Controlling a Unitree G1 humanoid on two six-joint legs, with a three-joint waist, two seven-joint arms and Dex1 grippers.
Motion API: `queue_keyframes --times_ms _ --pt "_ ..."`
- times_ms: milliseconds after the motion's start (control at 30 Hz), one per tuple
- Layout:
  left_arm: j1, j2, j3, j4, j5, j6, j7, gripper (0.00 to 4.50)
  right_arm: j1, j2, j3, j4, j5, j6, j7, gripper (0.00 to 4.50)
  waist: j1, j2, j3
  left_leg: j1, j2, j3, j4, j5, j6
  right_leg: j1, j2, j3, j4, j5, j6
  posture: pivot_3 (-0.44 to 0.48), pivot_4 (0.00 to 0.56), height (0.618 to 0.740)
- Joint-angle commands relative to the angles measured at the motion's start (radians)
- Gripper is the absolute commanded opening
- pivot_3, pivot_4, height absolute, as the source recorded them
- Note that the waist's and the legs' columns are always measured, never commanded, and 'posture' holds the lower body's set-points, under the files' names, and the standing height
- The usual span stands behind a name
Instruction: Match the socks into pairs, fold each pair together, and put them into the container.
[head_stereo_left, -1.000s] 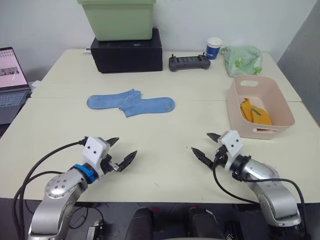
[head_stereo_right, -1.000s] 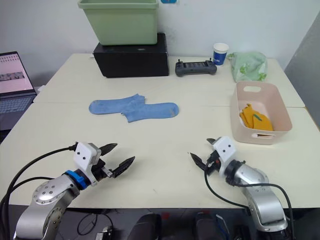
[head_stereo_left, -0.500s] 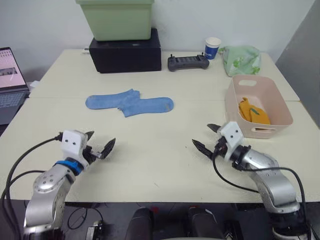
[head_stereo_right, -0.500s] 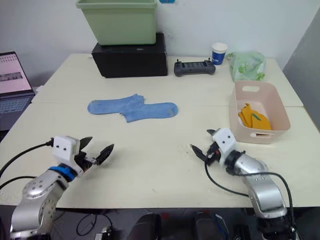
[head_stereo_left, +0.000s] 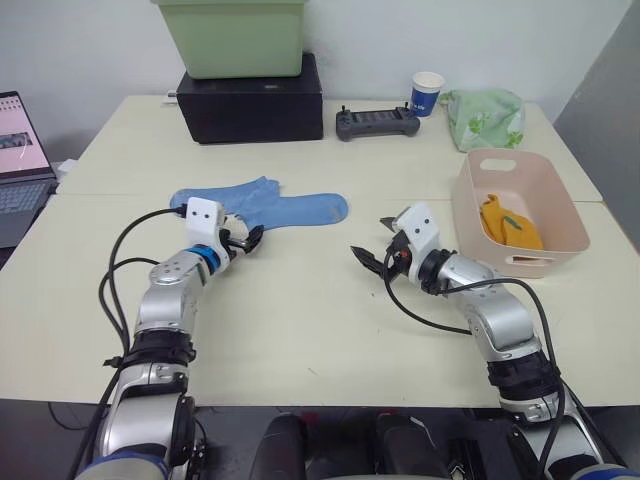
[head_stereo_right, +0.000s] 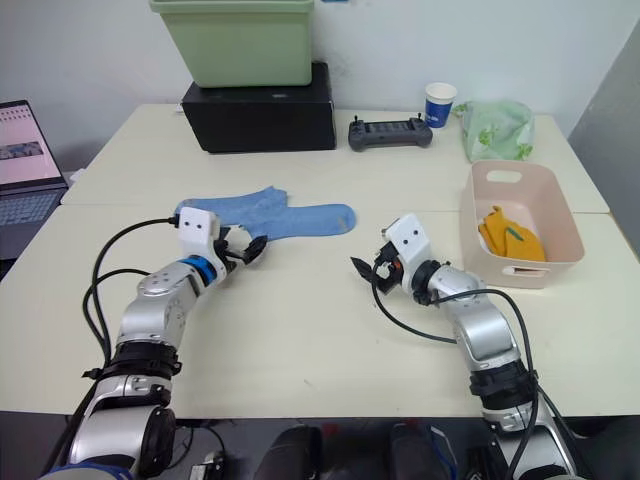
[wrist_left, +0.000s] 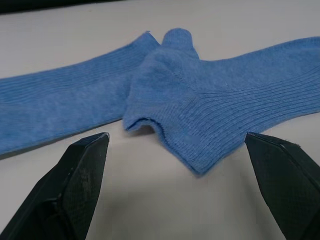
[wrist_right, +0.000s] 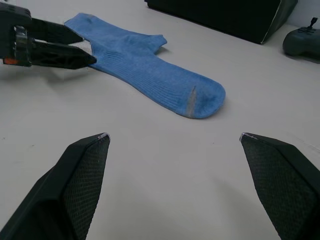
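On the counter (head_stereo_left: 300, 330) ahead of you, the two light blue socks (head_stereo_left: 262, 207) lie flat and unfolded, overlapping where their cuffs meet, one toe pointing toward the laptop (head_stereo_left: 20, 165) side and the other toward the pink tub (head_stereo_left: 517, 212). Inside that tub you have a mustard-orange bundle (head_stereo_left: 508, 223) with a small green mark; it reads as one pair folded and stowed, though you cannot tell from here whether it is one sock or two. So judge the job as partly done: the orange pair is in, and the blue pair is matched by position but not yet folded or moved.

Your left end effector (head_stereo_left: 243, 240) sits just beside the near edge of the blue socks, fingers apart and holding nothing. Your right end effector (head_stereo_left: 375, 245) hangs over bare counter between the socks and the tub, fingers also spread and empty.

From the left wrist view you get what the head views cannot give: the ribbed knit and the turned-up cuff edge (wrist_left: 150, 122) of the upper sock, lifted slightly off the counter between your fingertips (wrist_left: 82, 165). From the right wrist view you get a grey streak near the toe (wrist_right: 192, 100) of the nearer sock, plus the left end effector's black fingers (wrist_right: 47, 50) resting at the socks' edge.
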Motion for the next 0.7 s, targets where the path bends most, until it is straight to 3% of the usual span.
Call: queue_keyframes --times_ms 33,333,467,700 --pt "-0.037 -0.005 -0.008 0.051 0.022 -0.048 0.007 4.11 -0.005 -0.007 -0.022 -0.046 -0.002 -0.017 -0.013 4.5 0.001 0.0 0.0 0.0 0.0 0.0 0.0 0.0 0.0 0.0 0.0 0.0 0.0 0.0 0.0 0.0 0.15 0.74" --pt "-0.111 -0.007 0.001 0.166 0.018 -0.085 -0.001 1.4 0.013 -0.022 -0.032 -0.086 0.007 0.009 -0.028 4.5 0.002 0.0 0.0 0.0 0.0 0.0 0.0 0.0 0.0 0.0 0.001 0.0 0.001 0.0 0.0 0.0 0.15 0.74" --pt "-0.056 -0.018 -0.011 0.034 0.001 -0.036 -0.017 0.11 0.023 -0.031 -0.024 -0.087 0.0 -0.003 -0.02 4.5 0.002 0.0 0.0 0.0 0.0 -0.001 0.0 0.0 0.0 0.0 0.001 0.0 0.001 0.0 0.0 0.0 0.15 0.74" --pt "0.295 -0.019 -0.054 -0.604 -0.101 0.291 -0.027 0.05 0.059 -0.066 -0.021 -0.113 0.025 -0.021 0.028 4.5 -0.003 0.0 0.0 0.0 0.003 -0.002 0.0 0.003 -0.004 0.0 -0.002 0.003 0.001 0.0 0.0 0.0 0.15 0.74"
